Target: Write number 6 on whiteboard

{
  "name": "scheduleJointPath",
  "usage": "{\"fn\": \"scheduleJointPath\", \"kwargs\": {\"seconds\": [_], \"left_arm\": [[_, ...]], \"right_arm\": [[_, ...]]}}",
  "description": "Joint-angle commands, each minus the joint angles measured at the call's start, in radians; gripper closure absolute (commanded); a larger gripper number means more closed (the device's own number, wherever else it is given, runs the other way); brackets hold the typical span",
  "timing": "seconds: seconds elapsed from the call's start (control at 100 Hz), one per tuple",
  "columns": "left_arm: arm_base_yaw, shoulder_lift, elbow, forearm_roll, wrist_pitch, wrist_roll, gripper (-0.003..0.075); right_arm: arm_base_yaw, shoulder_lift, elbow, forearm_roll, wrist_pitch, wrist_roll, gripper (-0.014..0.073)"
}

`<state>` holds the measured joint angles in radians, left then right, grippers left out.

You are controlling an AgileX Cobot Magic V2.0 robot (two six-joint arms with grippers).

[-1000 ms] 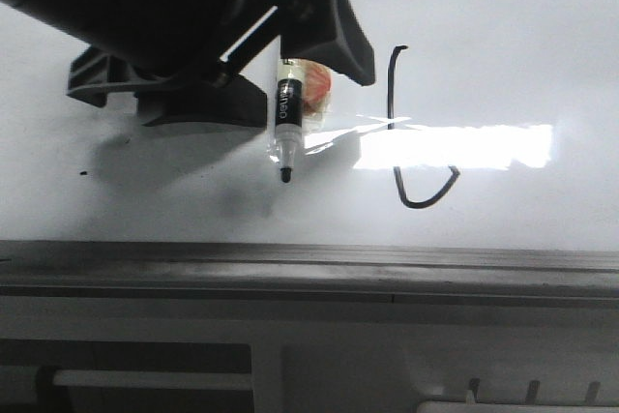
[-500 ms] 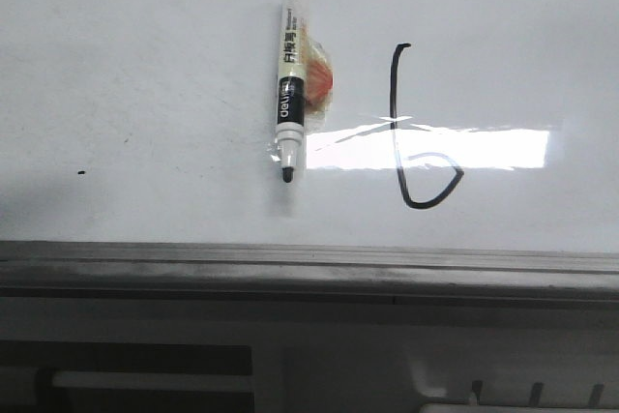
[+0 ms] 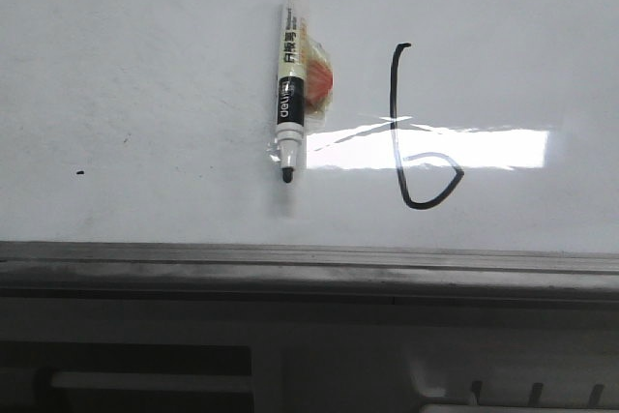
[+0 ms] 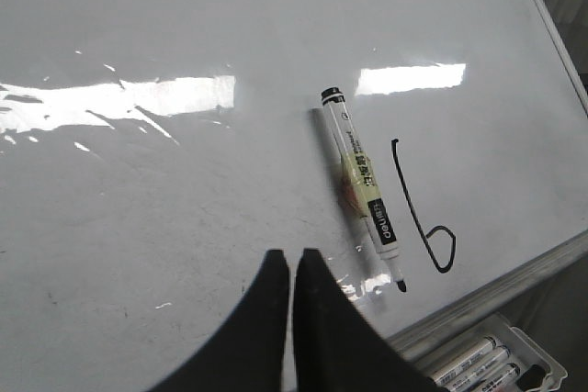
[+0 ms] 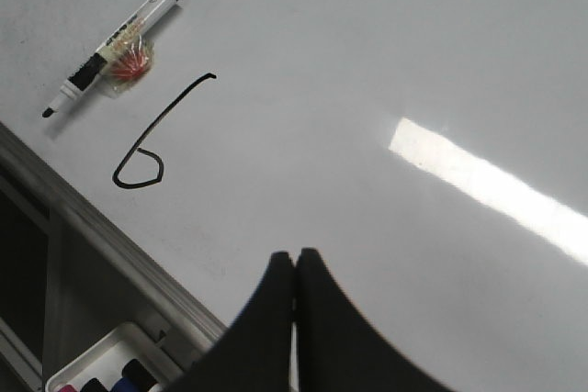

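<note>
The number 6 (image 3: 411, 132) is drawn in thin black line on the whiteboard (image 3: 145, 65), right of a white marker (image 3: 292, 74) that lies flat with its black tip toward the frame. The marker has a red-orange bit taped to its side. Both also show in the left wrist view, marker (image 4: 363, 185) and number 6 (image 4: 423, 222), and in the right wrist view, marker (image 5: 115, 48) and number 6 (image 5: 156, 135). My left gripper (image 4: 292, 256) is shut and empty, above the board, apart from the marker. My right gripper (image 5: 295, 257) is shut and empty above bare board. Neither shows in the front view.
The whiteboard's grey metal frame edge (image 3: 309, 263) runs along the near side. A white tray with spare markers (image 4: 487, 364) sits below it, also seen in the right wrist view (image 5: 101, 369). A tiny black speck (image 3: 80, 173) marks the board at left. A glare strip (image 3: 464, 149) crosses the number.
The left arm, which covered the marker's upper part a second ago, has gone out of the front view. The marker lies still on the board. The loop of the 6 shows closed.
</note>
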<state>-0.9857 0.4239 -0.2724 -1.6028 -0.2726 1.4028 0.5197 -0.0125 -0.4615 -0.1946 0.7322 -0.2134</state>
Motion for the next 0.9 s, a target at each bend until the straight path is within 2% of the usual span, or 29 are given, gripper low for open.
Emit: {"fn": "scheduleJointPath", "kwargs": {"seconds": [0.0,0.31,0.39,0.43,0.52,0.61,0.67,0.71,0.77,0.89], "left_arm": [[-0.006,0.013,-0.028,0.014,0.004,0.005,0.0739],[-0.006,-0.01,0.025,0.028,0.002,0.005,0.0739],[0.024,-0.064,0.07,0.277,-0.007,-0.023,0.0739],[0.055,-0.1,0.1,0.439,-0.002,-0.135,0.0739],[0.161,-0.179,0.17,0.771,-0.019,-0.491,0.0739],[0.328,-0.254,0.243,1.133,0.019,-0.838,0.0739],[0.429,-0.293,0.273,1.285,0.067,-0.984,0.0739],[0.503,-0.321,0.288,1.365,0.139,-1.105,0.0739],[0.597,-0.346,0.301,1.436,0.239,-1.2,0.0739],[0.755,-0.391,0.322,1.452,0.462,-1.259,0.0739]], "right_arm": [[-0.004,0.016,-0.021,-0.015,-0.075,0.004,0.0657],[-0.004,0.016,-0.021,-0.015,-0.075,0.004,0.0657],[-0.004,0.016,-0.021,-0.015,-0.075,0.004,0.0657],[-0.004,0.016,-0.021,-0.015,-0.075,0.004,0.0657],[-0.004,0.016,-0.021,-0.015,-0.075,0.004,0.0657],[-0.004,0.016,-0.021,-0.015,-0.075,0.004,0.0657],[-0.004,0.016,-0.021,-0.015,-0.075,0.004,0.0657],[-0.004,0.016,-0.021,-0.015,-0.073,0.004,0.0657],[-0.004,0.016,-0.021,-0.015,-0.073,0.004,0.0657],[-0.004,0.016,-0.021,-0.015,-0.071,0.004,0.0657]]}}
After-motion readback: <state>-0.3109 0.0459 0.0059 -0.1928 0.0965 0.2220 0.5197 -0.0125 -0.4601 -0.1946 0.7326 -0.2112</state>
